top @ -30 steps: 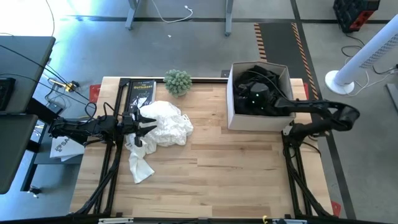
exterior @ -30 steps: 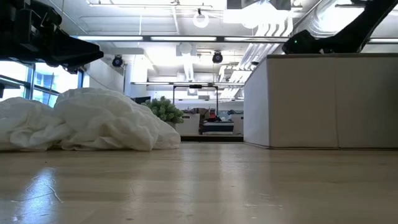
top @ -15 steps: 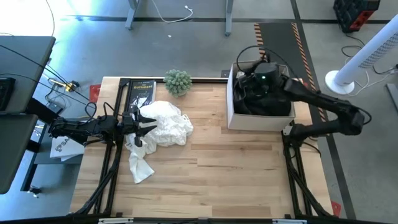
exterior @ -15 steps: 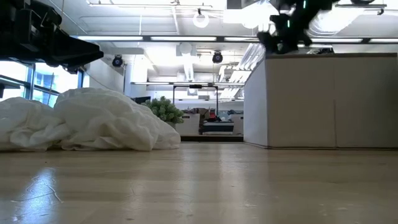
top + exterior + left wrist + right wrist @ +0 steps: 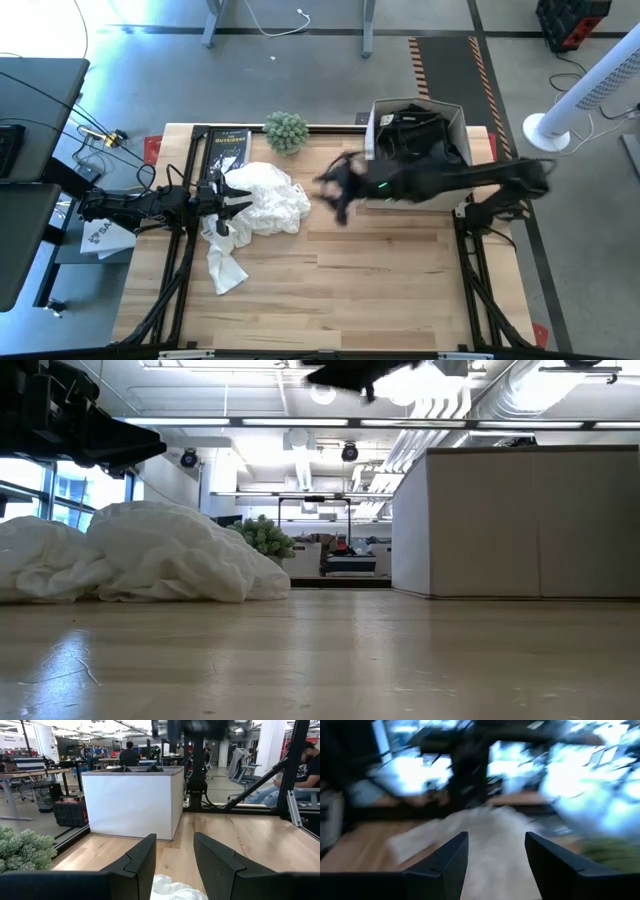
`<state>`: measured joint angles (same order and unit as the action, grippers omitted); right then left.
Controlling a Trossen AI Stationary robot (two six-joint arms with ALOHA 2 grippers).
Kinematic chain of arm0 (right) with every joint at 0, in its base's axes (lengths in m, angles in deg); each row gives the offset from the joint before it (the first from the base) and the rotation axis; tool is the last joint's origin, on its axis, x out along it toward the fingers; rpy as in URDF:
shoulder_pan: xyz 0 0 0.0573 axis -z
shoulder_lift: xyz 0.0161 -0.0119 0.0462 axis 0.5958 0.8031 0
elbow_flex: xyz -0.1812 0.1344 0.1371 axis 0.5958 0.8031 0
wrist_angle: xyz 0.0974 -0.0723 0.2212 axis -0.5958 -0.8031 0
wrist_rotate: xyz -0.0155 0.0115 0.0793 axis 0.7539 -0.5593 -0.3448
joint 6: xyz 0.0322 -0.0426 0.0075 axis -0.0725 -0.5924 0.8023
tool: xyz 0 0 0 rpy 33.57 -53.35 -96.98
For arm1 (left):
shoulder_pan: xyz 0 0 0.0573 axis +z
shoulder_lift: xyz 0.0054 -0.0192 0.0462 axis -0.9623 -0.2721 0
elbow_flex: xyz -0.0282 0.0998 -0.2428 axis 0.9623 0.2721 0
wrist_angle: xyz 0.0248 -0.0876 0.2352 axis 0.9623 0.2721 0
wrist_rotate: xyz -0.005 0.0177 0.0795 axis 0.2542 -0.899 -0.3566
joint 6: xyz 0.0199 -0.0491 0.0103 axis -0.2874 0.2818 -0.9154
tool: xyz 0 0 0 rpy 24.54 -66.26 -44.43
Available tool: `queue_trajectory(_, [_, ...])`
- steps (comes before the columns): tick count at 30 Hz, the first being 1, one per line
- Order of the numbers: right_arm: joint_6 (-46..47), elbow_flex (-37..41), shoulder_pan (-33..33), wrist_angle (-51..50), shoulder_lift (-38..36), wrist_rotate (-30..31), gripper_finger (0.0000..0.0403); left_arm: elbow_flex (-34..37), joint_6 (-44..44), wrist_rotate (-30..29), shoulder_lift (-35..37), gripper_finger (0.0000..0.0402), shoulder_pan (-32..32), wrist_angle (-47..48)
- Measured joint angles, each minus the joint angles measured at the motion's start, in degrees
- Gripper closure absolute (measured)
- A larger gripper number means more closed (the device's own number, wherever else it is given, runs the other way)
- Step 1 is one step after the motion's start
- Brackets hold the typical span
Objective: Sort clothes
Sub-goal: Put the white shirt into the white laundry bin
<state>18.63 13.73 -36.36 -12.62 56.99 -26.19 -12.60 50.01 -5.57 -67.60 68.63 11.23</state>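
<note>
A heap of white clothes (image 5: 265,200) lies on the table's left half, and one white piece (image 5: 225,268) trails toward the near edge. Dark clothes (image 5: 420,135) fill the white box (image 5: 455,110) at the far right. My left gripper (image 5: 235,203) hangs level and open over the white heap's left edge, and white cloth (image 5: 172,891) shows below its fingers. My right gripper (image 5: 335,190) is blurred in the air between the box and the white heap. It is open (image 5: 497,865) and empty, and it points toward the heap (image 5: 485,827).
A black book (image 5: 226,150) and a small green plant (image 5: 286,130) sit at the far edge behind the white heap. The box wall (image 5: 520,525) stands tall on the right. Bare wood (image 5: 380,270) stretches across the near half of the table. People sit in the room beyond the table.
My right gripper has risen out of the box and swung fast over its left wall toward the table's left, toward the white heap. It has turned from pointing down to nearly level. It stays open and carries nothing. The dark clothes stay in the box.
</note>
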Motion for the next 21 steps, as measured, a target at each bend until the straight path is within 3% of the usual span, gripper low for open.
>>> queue_trajectory(9, [-2.1,-20.4,0.3,-3.3,29.7,-2.3,0.0211,0.0,0.0,0.0,0.0,0.0271,0.0,0.0])
queue_trajectory(18, [-2.9,-46.4,3.2,-29.3,48.2,-3.3,0.0213,0.0,0.0,0.0,0.0,0.0271,0.0,0.0])
queue_trajectory(21, [-2.9,-51.3,3.4,-33.4,52.1,-3.4,0.0244,0.0,0.0,0.0,0.0,0.0271,0.0,0.0])
